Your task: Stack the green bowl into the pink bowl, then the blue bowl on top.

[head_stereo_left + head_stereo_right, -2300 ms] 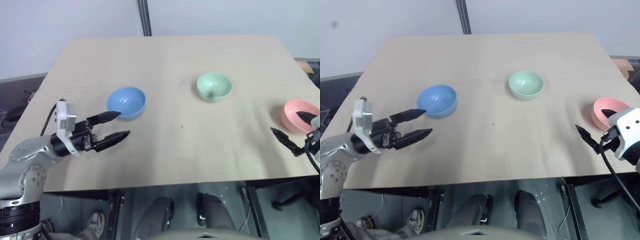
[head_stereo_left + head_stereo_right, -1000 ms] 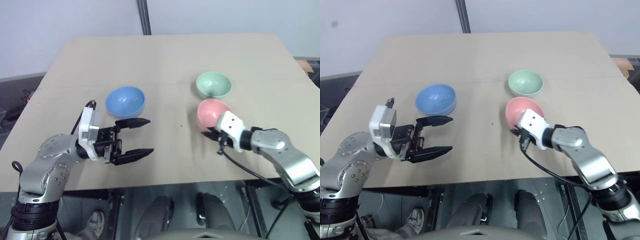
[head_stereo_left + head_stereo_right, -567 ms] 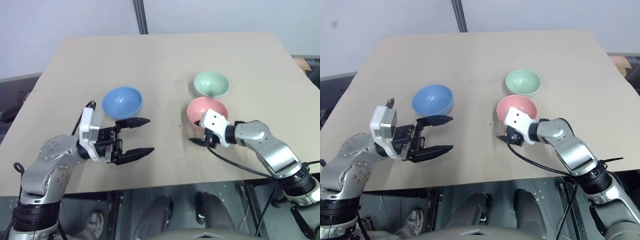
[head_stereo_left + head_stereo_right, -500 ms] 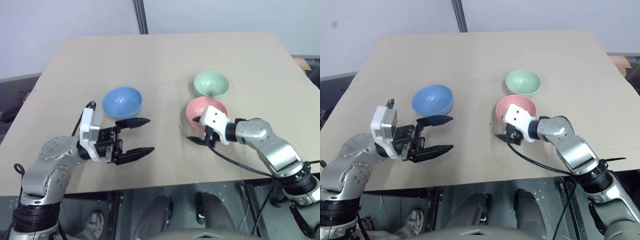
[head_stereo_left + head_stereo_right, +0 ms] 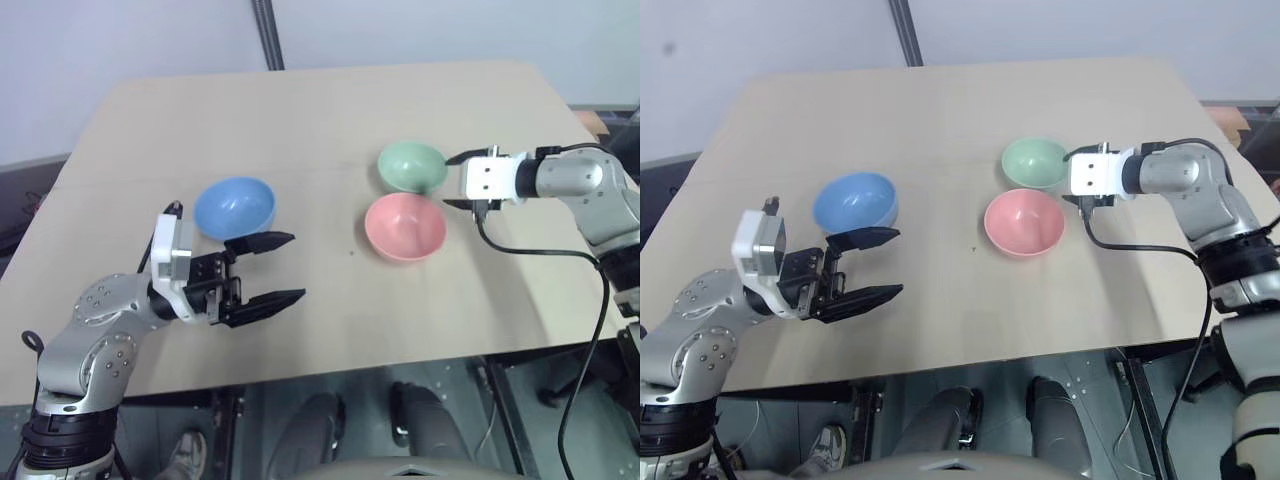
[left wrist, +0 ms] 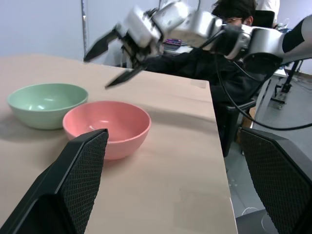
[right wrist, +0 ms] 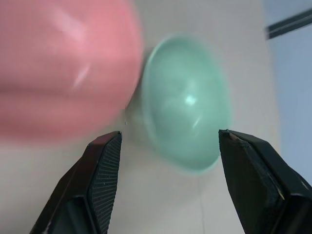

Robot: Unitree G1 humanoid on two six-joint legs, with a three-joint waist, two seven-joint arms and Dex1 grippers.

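Right pincer (image 5: 450, 182) now off pink bowl (image 5: 405, 227), beside green bowl (image 5: 411, 166).

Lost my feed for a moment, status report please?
Both tools open: left tool near blue bowl, right tool beside green bowl. Pink bowl free on table, nothing stacked. Nothing in the way.

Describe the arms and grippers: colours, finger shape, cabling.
Both arms are silver-grey metal with rounded joint housings and visible screw heads. Each wrist carries a white boxy block ahead of a black gripper body. The left gripper and right gripper each have two black tapered fingers ending in points; their inner pads are cross-hatched. A thin black cable loops from each wrist along its arm.
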